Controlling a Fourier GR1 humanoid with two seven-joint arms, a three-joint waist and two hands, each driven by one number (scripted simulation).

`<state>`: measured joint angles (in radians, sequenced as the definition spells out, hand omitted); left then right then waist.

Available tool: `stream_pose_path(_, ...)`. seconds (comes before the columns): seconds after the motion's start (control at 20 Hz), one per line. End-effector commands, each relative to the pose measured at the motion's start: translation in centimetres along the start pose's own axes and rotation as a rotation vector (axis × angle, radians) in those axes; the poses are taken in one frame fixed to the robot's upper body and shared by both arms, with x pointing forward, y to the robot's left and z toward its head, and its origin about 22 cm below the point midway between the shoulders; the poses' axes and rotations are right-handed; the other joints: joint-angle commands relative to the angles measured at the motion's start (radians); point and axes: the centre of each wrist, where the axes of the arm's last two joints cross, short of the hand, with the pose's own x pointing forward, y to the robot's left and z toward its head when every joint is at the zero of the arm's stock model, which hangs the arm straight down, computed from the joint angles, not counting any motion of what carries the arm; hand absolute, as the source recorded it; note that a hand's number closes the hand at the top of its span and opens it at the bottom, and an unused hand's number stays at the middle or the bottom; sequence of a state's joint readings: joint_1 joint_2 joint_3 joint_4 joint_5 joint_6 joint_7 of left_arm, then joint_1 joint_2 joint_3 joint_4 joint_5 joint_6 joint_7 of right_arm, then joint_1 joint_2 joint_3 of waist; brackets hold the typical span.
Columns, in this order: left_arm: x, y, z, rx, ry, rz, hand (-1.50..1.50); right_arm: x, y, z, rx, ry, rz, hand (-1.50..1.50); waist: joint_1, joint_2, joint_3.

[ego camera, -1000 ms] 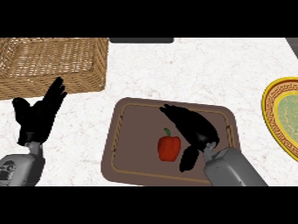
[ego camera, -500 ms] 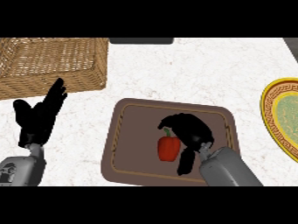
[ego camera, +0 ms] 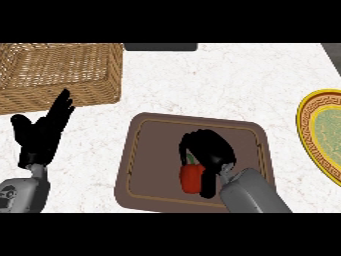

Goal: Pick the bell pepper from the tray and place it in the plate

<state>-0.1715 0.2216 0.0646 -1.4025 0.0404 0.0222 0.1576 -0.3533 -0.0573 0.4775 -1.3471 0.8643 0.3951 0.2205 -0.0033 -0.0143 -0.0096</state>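
A red bell pepper (ego camera: 191,178) with a green stem lies in the middle of the brown tray (ego camera: 147,165). My right hand (ego camera: 211,152) is curled over its top and right side, fingers wrapped round it and hiding part of it. The pepper still rests on the tray's floor. The plate (ego camera: 328,135), yellow-rimmed with a green centre, lies at the right edge of the view, partly cut off. My left hand (ego camera: 41,132) stays open with fingers up, left of the tray.
A wicker basket (ego camera: 51,75) stands at the back left, just beyond the left hand. A dark object (ego camera: 160,46) shows at the counter's far edge. White marble counter (ego camera: 225,85) lies between tray, basket and plate.
My right hand has come down over the pepper and curled its fingers round it. The pepper has slid a little towards the front of the tray; the left hand has barely moved.
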Motion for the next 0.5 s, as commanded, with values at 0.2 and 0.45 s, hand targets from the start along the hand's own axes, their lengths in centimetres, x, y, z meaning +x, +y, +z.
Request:
stream_pose_path(0.2,0.0,0.7,0.3,0.010,0.004,0.008,0.00,-6.6,-4.1,0.0,-0.286,0.433,-0.335,1.50,0.000,0.019,0.010)
stream_pose_path(0.45,-1.0,1.2,1.0,-0.001,0.012,0.002,0.00,-6.5,-7.3,0.1,-0.583,0.557,-0.169,1.50,0.014,0.015,0.009)
